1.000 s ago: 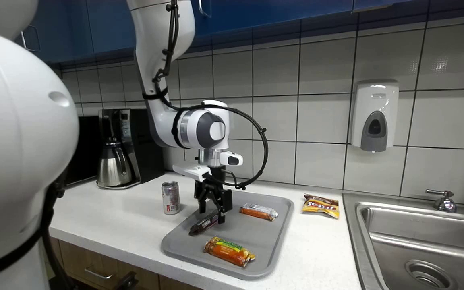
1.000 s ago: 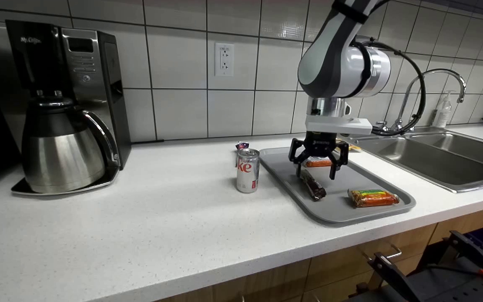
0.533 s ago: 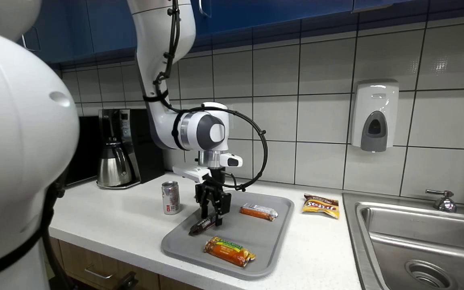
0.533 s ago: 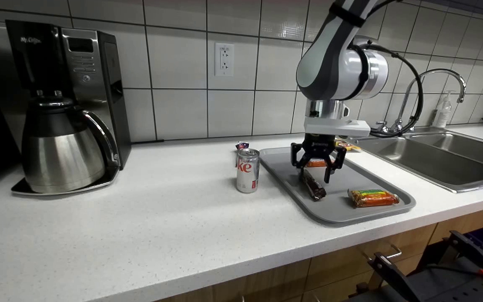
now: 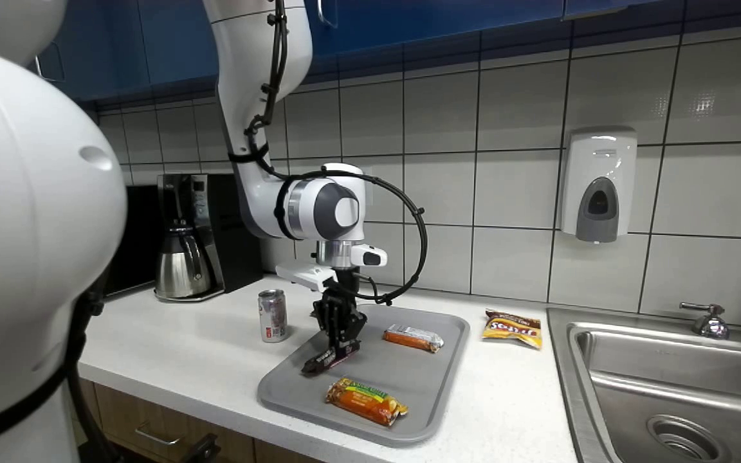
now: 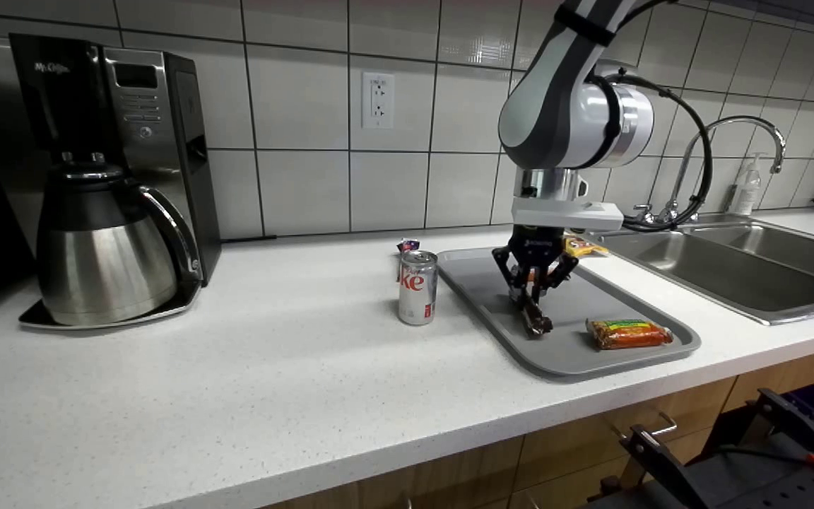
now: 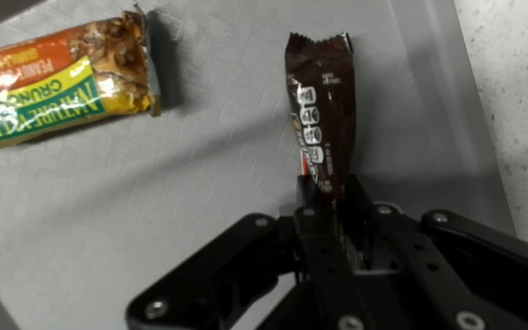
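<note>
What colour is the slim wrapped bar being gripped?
The slim wrapped bar is mostly dark brown with white print, clearest in the wrist view.

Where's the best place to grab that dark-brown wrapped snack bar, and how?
Probably near its middle, from above: the bar is long, narrow and lies on the gray rectangular tray, so pinching its long sides should work. The black gripper holds it so.

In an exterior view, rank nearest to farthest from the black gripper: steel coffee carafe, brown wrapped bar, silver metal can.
1. Brown wrapped bar: in the gripper.
2. Silver metal can: beside the grey tray.
3. Steel coffee carafe: past the can.
</note>
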Tool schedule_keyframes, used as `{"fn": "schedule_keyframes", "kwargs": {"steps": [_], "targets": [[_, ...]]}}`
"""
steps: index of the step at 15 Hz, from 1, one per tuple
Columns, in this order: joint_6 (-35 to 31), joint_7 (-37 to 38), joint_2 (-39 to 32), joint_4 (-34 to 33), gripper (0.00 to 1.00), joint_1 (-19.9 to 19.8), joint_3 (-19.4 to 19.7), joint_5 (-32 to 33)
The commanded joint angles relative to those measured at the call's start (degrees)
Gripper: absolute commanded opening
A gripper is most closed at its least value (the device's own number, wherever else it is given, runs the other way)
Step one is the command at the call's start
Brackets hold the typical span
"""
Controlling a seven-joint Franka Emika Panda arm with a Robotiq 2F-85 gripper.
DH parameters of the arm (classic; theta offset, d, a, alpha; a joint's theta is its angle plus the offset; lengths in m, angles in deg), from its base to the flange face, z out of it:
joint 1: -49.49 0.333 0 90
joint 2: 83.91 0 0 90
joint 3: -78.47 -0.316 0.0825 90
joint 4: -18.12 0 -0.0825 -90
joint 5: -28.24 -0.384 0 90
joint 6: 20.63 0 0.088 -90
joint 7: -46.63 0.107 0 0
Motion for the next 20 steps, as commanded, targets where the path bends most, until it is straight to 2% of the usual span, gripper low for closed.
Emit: {"fn": "schedule_keyframes", "kwargs": {"steps": [1, 14, 20], "targets": [[-0.23, 0.47, 0.63, -0.04, 0.04, 0.55, 0.05, 0.68], [0.23, 2.61, 9.85, 4.53, 0.04, 3.39, -0.39, 2.36], [0.52, 0.03, 12.98, 6.5, 0.04, 2.72, -2.36, 1.09]]}}
